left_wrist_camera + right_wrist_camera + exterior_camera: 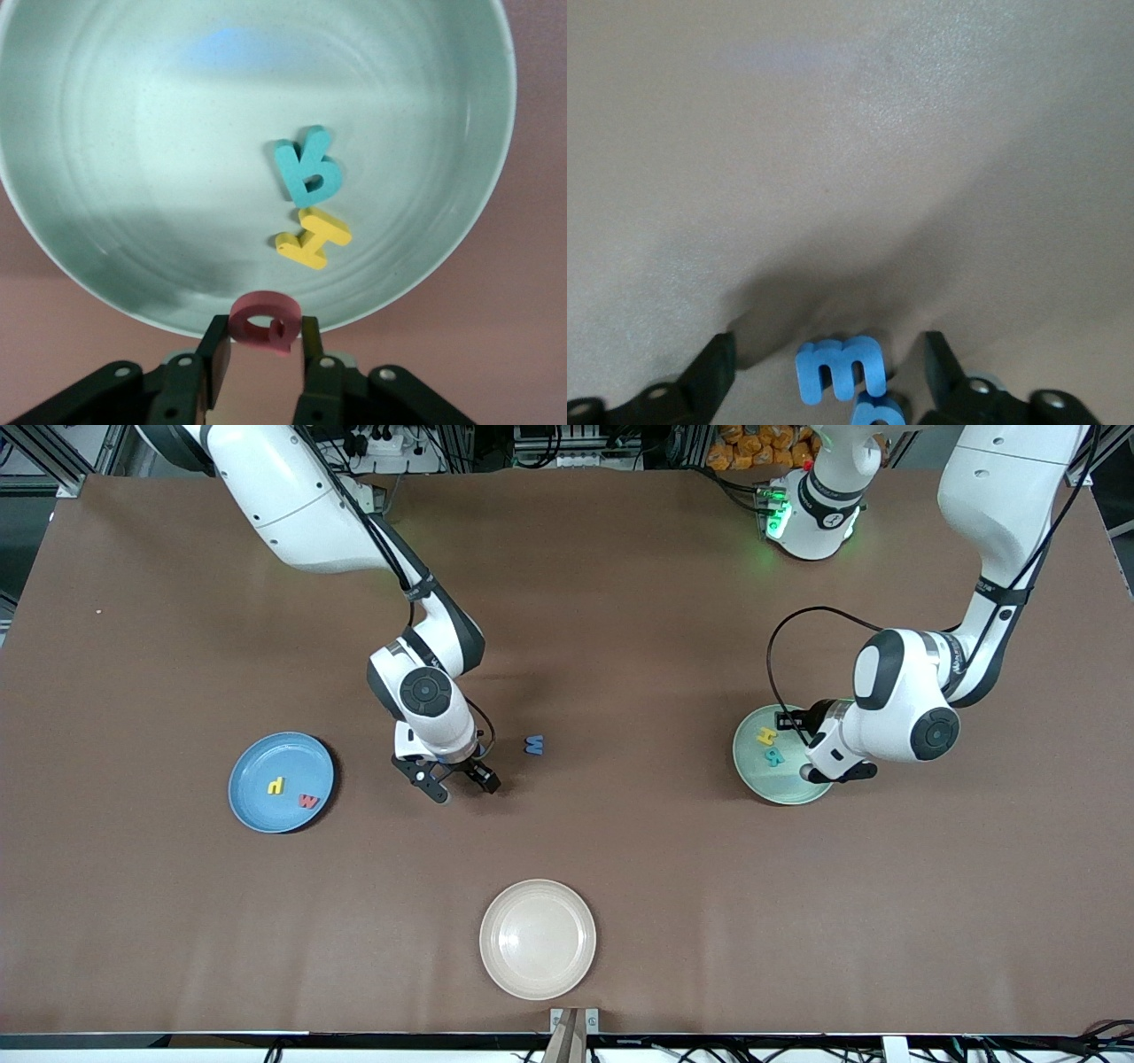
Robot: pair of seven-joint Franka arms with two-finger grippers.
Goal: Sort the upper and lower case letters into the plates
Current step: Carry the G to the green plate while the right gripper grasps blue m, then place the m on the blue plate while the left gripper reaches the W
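three plates and two arms on one brown tabletop (620, 886).

1. blue plate (257, 766): flat on the tabletop toward the right arm's end, roughly midway between the edge along the robots' bases and the edge by the front camera. it holds two letters, a yellow lower case letter (276, 786) and a red w (308, 801), close together but not touching.

2. right gripper (459, 784): over bare tabletop between the blue plate and the blue m (534, 745). its fingers (718, 363) are spread wide and hold nothing. in the right wrist view the blue m (842, 367) shows in the gap between them and touches neither; a second blue piece (879, 413) is just beside it, cut off by the frame, letter not readable.

3. blue m: flat on bare tabletop near the middle, in no plate.

4. cream plate (538, 939): near the middle of the tabletop edge closest to the front camera, nothing in it.

5. mint green plate (769, 784): toward the left arm's end, about level with the blue plate. it holds a yellow h (765, 736) and a teal r (773, 758); in the left wrist view the yellow h (313, 237) and the teal r (308, 168) touch each other, both lying flat on the plate (133, 177).

6. left gripper (837, 774): over the mint green plate's rim, on the side closer to the robots' bases. its fingers (215, 352) are narrowed onto a red round letter (263, 323), held upright between them above the rim; which letter it is cannot be told.
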